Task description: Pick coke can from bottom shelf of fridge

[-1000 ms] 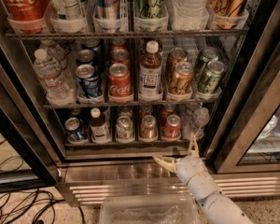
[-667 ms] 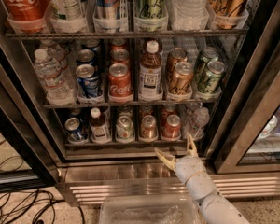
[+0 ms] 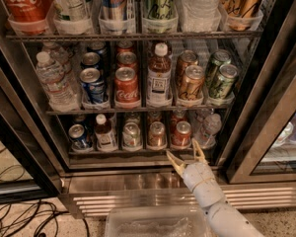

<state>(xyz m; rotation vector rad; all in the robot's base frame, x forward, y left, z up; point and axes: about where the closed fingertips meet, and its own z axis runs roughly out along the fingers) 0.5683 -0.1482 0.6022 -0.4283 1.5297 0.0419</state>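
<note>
Across the whole view, the fridge (image 3: pixel 113 184) is standing with its door swung wide, so every rack is lying exposed to a reach from the front. Lowest of these, the bottom shelf (image 3: pixel 118 152) is carrying one row of drinks, each sitting in its own clear tray (image 3: pixel 181 145), which is keeping the cans upright, spaced and lined up along the front edge.

Rising from the lower right, the white arm (image 3: pixel 222 211) is angling up and leftward towards that shelf. Its gripper (image 3: pixel 182 149) is hovering just in front of the shelf's lip and slightly below the row, not touching anything. Its fingers (image 3: pixel 173 161) are spread wide apart and holding nothing, apparently so that they can pass either side of a can.

Just above and behind the gripper, the coke can (image 3: pixel 181 134) is standing upright on the bottom shelf, second from the right, silver top facing up. A brownish can (image 3: pixel 157 134) is sitting just beside it on the left and a water bottle (image 3: pixel 207 128) just beside it on the right, so the gaps for the fingers are looking narrow. A silver can (image 3: pixel 131 135) and a blue can (image 3: pixel 78 135) are standing farther left, well out of the way.

I am judging the approach nearly lined up: the gripper is needing to rise a little and push forward, and a clipped neighbour seems the main risk.
</note>
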